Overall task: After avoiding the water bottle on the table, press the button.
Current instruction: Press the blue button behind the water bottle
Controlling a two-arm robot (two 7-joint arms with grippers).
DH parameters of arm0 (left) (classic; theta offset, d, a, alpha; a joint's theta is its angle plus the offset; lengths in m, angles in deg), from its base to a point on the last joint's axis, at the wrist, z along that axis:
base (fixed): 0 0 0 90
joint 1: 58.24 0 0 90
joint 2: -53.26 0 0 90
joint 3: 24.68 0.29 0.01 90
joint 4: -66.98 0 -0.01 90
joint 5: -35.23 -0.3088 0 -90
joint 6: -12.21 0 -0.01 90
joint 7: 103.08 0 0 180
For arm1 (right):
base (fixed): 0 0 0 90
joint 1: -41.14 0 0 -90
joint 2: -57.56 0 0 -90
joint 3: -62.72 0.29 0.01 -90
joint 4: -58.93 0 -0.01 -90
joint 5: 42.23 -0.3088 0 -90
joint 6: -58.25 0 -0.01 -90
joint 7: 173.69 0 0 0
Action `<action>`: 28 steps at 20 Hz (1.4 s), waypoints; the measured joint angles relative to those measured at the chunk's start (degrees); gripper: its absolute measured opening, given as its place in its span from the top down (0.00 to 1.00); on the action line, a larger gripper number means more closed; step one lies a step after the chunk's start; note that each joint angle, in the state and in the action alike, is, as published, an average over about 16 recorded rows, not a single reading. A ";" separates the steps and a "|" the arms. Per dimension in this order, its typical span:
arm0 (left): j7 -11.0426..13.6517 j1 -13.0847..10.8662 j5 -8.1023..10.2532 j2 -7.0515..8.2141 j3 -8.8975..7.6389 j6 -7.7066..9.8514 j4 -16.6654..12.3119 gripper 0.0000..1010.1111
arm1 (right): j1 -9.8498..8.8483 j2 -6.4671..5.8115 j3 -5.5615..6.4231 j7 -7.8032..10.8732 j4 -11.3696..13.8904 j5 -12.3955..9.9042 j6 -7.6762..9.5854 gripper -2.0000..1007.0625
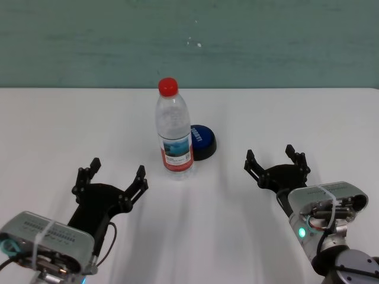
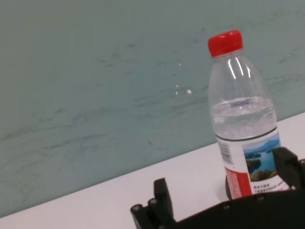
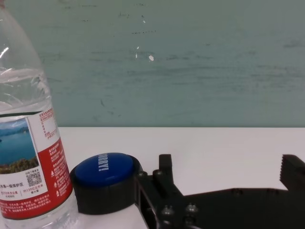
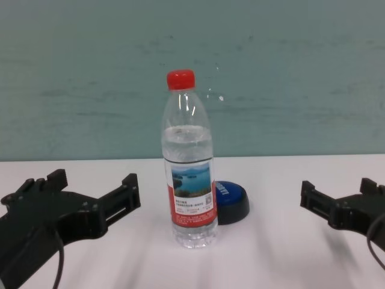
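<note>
We've got the button (image 1: 201, 139) sitting low toward the middle of the table (image 1: 53, 127), blue dome up on its black base, white lettering across the top, and it's tucked right behind the water bottle (image 1: 174, 130), just off to the bottle's right. The bottle stands upright, red cap on, lake label facing us, partly covering the button from the chest camera; whether the two actually touch, we can't tell. Moving outward, we see the right gripper (image 1: 276, 161) low over the table, well to the right of the button, fingers spread wide with nothing between them, pointing away from the robot; from its own wrist camera the button sits ahead and off to one side. On the other side, the left gripper (image 1: 113, 178) hangs over the near left of the table, fingers likewise apart and empty, clear of the bottle. Beyond the table's far edge we see a plain teal wall (image 1: 266, 41).
</note>
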 joint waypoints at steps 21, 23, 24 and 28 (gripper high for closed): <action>0.00 0.00 0.00 0.00 0.00 0.00 0.00 0.01 | -3.87 -3.69 0.15 11.67 6.98 1.67 1.36 0.00; 0.00 0.00 0.00 0.00 0.00 0.00 0.00 0.01 | -3.85 -3.96 0.68 12.61 8.41 1.39 1.91 0.00; 0.00 0.00 0.00 0.00 0.00 0.00 0.00 0.01 | -3.87 -4.10 0.93 13.02 9.12 1.20 2.23 0.00; 0.00 0.00 0.00 0.00 0.00 0.00 0.00 0.01 | -4.18 -5.07 1.75 15.06 12.16 -0.04 3.79 0.00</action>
